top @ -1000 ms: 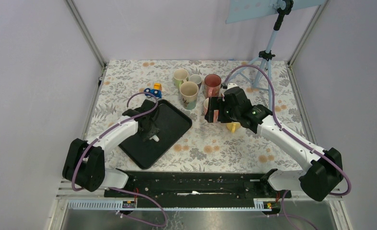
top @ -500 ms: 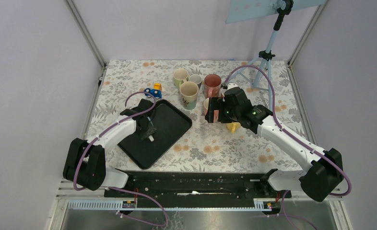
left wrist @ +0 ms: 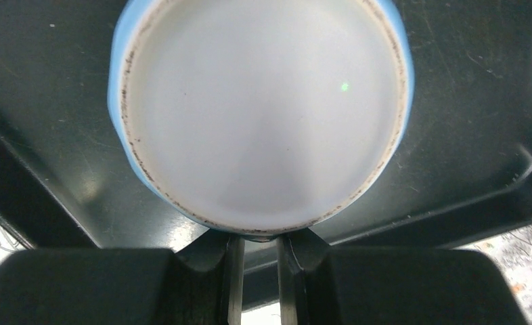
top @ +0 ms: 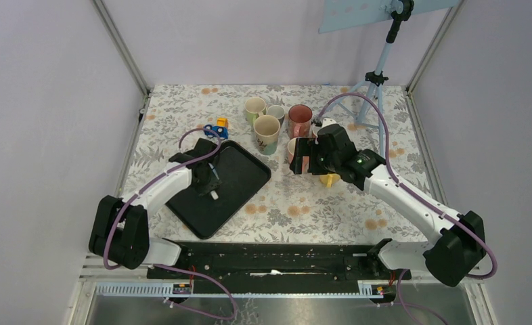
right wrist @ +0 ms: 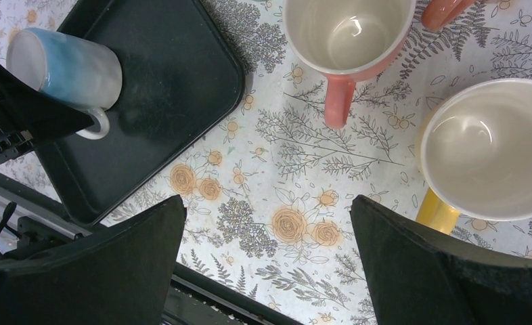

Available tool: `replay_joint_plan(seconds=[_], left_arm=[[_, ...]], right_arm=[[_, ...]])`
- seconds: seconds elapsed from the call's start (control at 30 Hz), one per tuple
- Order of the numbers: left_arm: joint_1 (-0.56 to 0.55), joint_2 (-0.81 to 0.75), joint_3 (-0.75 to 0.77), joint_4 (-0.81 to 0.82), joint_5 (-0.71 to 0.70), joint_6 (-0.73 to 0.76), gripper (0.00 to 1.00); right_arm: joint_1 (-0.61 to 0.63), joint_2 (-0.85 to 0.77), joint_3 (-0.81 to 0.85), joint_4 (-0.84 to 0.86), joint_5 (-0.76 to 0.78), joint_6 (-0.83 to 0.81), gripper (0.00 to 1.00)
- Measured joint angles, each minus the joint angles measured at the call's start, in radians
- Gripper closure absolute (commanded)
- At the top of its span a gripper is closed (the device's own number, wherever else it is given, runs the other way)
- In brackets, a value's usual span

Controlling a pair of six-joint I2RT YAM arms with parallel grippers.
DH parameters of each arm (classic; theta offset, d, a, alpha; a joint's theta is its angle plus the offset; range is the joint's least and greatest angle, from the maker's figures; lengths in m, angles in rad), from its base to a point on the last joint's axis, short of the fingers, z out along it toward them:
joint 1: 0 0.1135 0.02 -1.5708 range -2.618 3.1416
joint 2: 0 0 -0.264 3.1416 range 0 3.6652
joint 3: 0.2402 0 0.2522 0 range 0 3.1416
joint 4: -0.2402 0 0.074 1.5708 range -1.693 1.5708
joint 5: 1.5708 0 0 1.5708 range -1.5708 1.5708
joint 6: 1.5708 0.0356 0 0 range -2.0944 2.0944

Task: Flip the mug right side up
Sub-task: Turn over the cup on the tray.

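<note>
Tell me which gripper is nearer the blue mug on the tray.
Left. The left gripper is at the handle of the blue mug on the black tray; the right gripper hangs apart, near the pink mug.

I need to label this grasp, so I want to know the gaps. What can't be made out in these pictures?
- Left wrist view: the blue mug's upturned base hides its handle, so whether the left claw grips it cannot be told.
- Top view: the left arm covers nearly all of that mug.
- Top view: the right arm hides most of the pink mug and yellow mug beneath it.
</note>
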Motion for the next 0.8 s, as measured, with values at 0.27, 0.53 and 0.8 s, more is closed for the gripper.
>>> replay_joint_plan(seconds=[0.27,0.53,0.8], left_arm=[[0.0,-0.079,0.038,0.0,0.101,0.032,1.0],[0.003,-0.128,0.074,0.045,0.232,0.011,1.0],[0.003,-0.148,0.105,0.099,0.388,-0.061,1.0]], right_arm=[[0.0,-0.029,-0.016,0.039,-0.037,0.038,0.0],[0.0,-0.053,-0.074,0.154,-0.156,0.123,0.0],[0.0,-0.057,-0.129,0.335,-0.308,0.225,0.0]])
